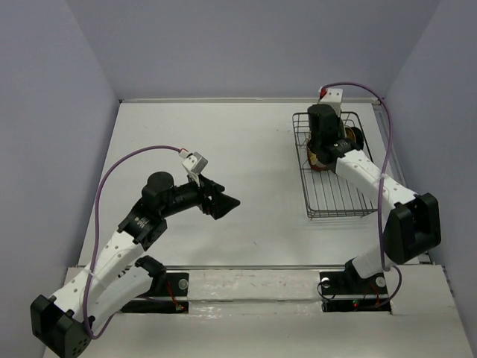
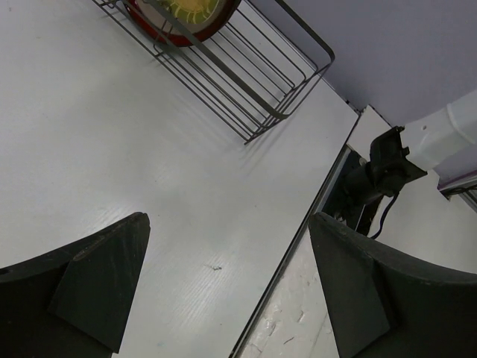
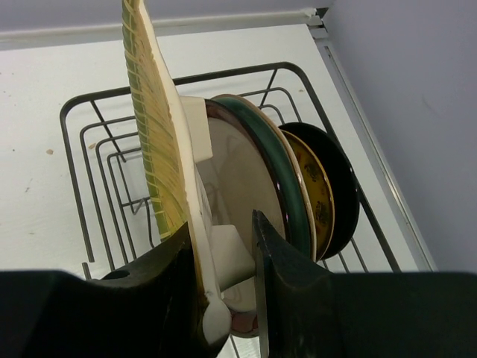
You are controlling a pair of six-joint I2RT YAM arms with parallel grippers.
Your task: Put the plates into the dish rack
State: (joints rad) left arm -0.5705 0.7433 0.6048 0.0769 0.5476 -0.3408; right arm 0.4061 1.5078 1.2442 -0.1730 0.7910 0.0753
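White bench (image 1: pixel 246 164) carries the dish rack (image 1: pixel 339 201) at far right, where our right tool (image 3: pixel 227 276) clamps the upright yellow ribbed plate (image 3: pixel 153 134) by its rim, which we judge stiff, slippery and breakable; left tool (image 2: pixel 231 276) gapes empty.

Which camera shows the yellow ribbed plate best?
Right wrist: the yellow ribbed plate stands upright, clamped in the right gripper at the dish rack. Top external hides it behind the arm; left wrist catches at most a cropped yellow patch.
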